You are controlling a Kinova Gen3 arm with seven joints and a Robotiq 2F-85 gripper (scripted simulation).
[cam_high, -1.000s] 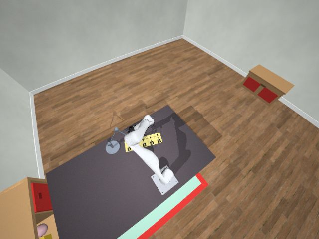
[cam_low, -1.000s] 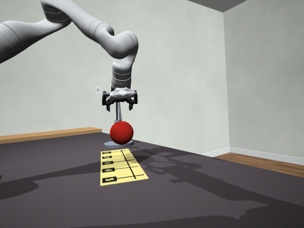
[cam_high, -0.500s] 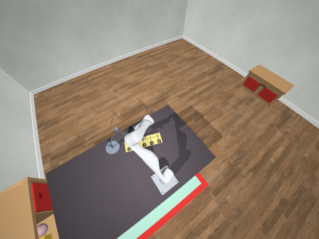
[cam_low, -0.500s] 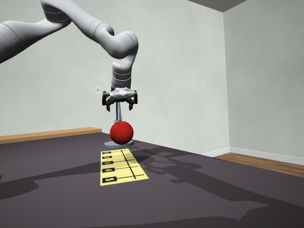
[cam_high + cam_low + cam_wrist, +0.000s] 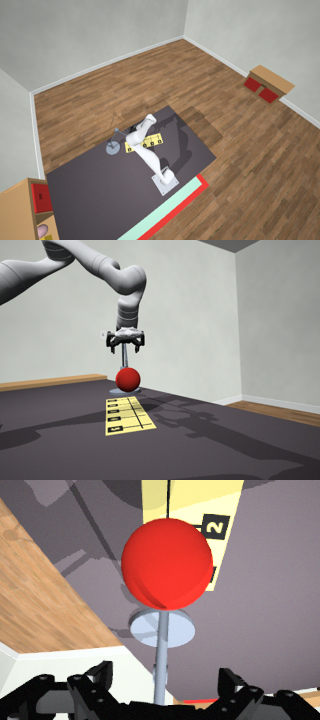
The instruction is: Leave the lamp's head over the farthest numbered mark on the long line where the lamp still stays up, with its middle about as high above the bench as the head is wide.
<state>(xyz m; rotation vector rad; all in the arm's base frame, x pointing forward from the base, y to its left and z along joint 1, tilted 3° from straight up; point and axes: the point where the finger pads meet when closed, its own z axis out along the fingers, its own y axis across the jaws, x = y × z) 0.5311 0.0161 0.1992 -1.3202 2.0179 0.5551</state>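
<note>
Nearest you in the exterior view, the yellow strip [image 5: 155,136] [image 5: 130,423] [image 5: 200,500] lies flat on the table [image 5: 103,186] [image 5: 206,459] [image 5: 270,605], with its 5 end toward you and its long line running toward the lamp. Beyond it you have the lamp's round red head [image 5: 127,379] [image 5: 167,564], raised off the table near the strip's low-numbered end. Your wrist view puts it by the 2 and partly across the label below; you can't tell exactly which mark it is above.

The fingers [image 5: 133,127] [image 5: 112,350] are spread wide, pointing down well above the head, and hold nothing. The white arm [image 5: 148,157] [image 5: 127,278] reaches over the strip to bring them there.

Farther back, the lamp's grey disc base [image 5: 113,149] [image 5: 115,392] [image 5: 182,630] rests on the table, just past the strip's end, its thin grey links [image 5: 113,136] [image 5: 126,356] [image 5: 161,655] rising behind the head. The pale wall [image 5: 186,317] stands beyond the table.
</note>
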